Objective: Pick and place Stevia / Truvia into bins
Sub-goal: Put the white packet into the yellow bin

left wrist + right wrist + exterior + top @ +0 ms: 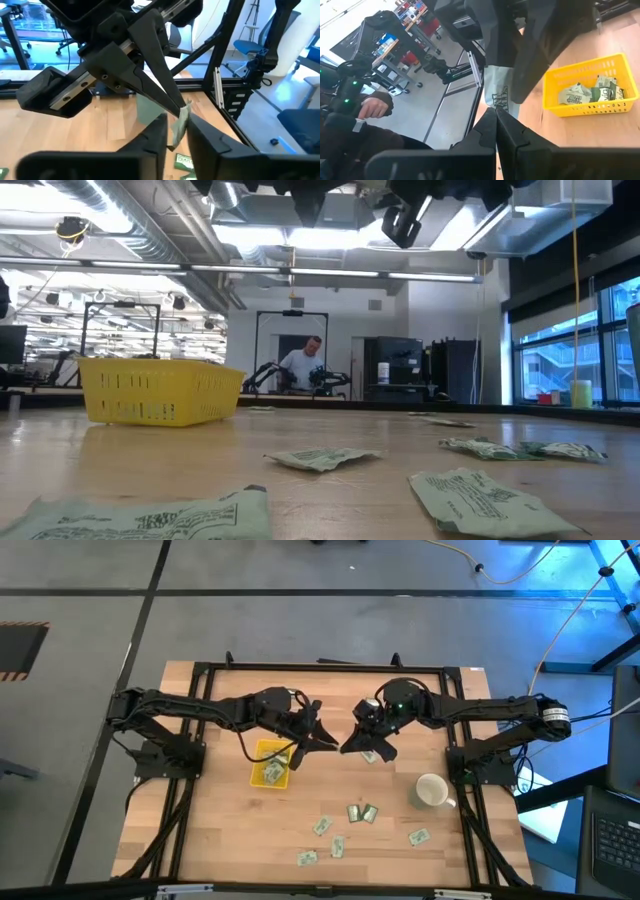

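Both grippers meet in mid-air over the table's middle, right of the yellow tray (270, 762) (160, 392) (615, 65), which holds a few green-and-white sachets (575, 94). My right gripper (352, 743) (495, 117) is shut on one pale green sachet (497, 92) (147, 107). My left gripper (333, 742) (178, 132) faces it, slightly open. Its fingers stand on either side of the same sachet's crumpled edge (181, 120). Several more sachets (355, 812) (320, 458) lie flat on the near half of the table. My right gripper pinches the pale green sachet between its two fingers (160, 92). It has the sachet near one end (496, 106). The sachet is lifted clear of the table and sticks out beyond the fingertips toward the left gripper. Whether my left gripper touches its crumpled edge cannot be told.
A white mug (432, 790) stands near the table's right edge. One sachet (370, 755) shows just beside the right gripper. Loose sachets (418, 836) (480, 500) dot the near side. A person (305, 365) stands far behind the table, and a hand (375, 107) shows beyond its edge.
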